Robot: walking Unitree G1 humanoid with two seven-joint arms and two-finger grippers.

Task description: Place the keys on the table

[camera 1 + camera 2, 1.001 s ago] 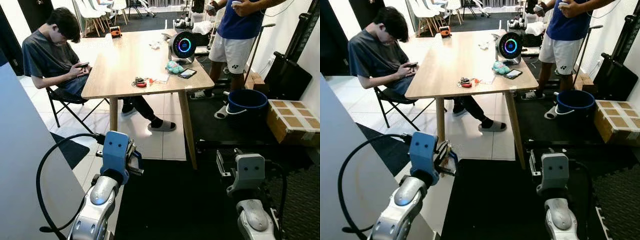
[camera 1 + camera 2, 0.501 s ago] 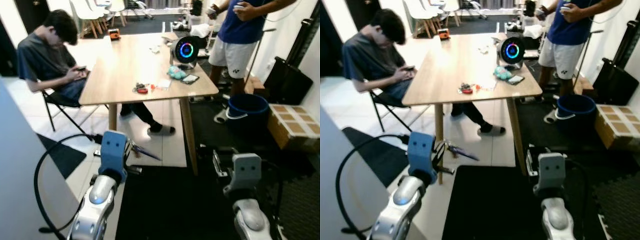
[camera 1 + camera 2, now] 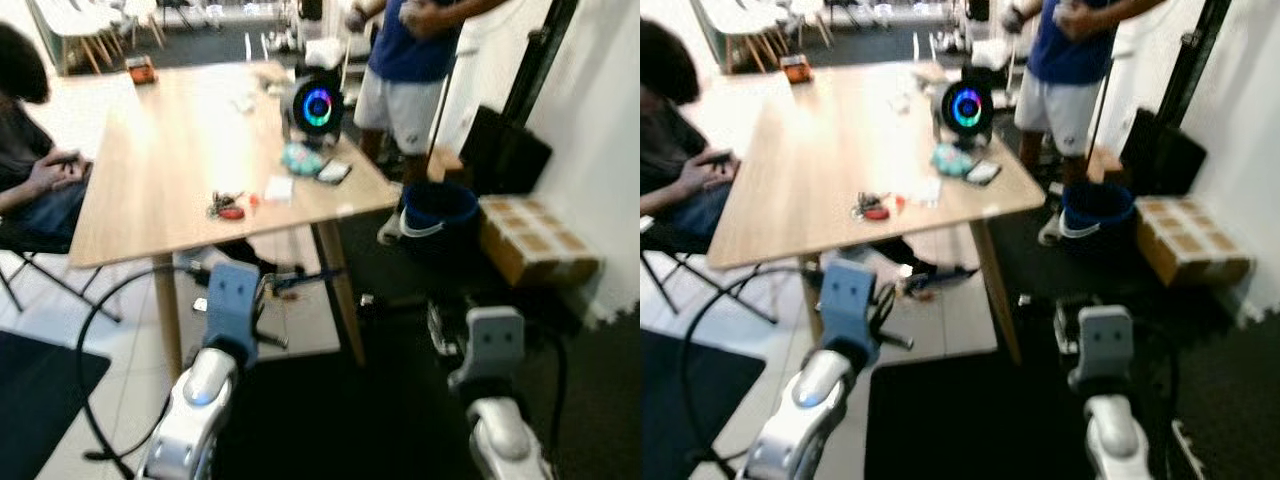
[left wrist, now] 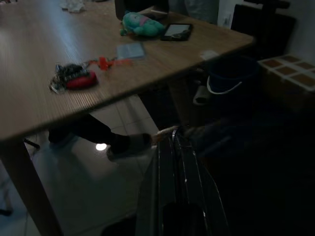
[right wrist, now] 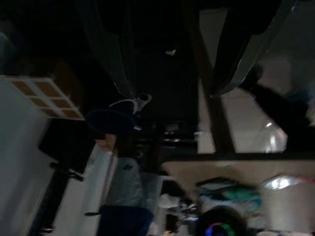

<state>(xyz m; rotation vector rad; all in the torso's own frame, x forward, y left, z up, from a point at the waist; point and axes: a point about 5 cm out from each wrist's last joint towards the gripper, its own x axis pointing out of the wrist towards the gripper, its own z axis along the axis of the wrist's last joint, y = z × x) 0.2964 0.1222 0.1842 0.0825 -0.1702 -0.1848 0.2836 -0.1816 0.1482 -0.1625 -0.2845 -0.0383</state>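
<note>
The view has swung nearer: the light wooden table [image 3: 170, 150] now fills the upper left. The left gripper [image 4: 170, 140] stays clenched on blue-strapped keys [image 3: 300, 280] at lower centre-left, below the tabletop. The right gripper [image 5: 174, 91] hangs released.

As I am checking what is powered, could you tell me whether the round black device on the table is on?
On: the round black device on the table shows a glowing coloured ring on its face.
</note>
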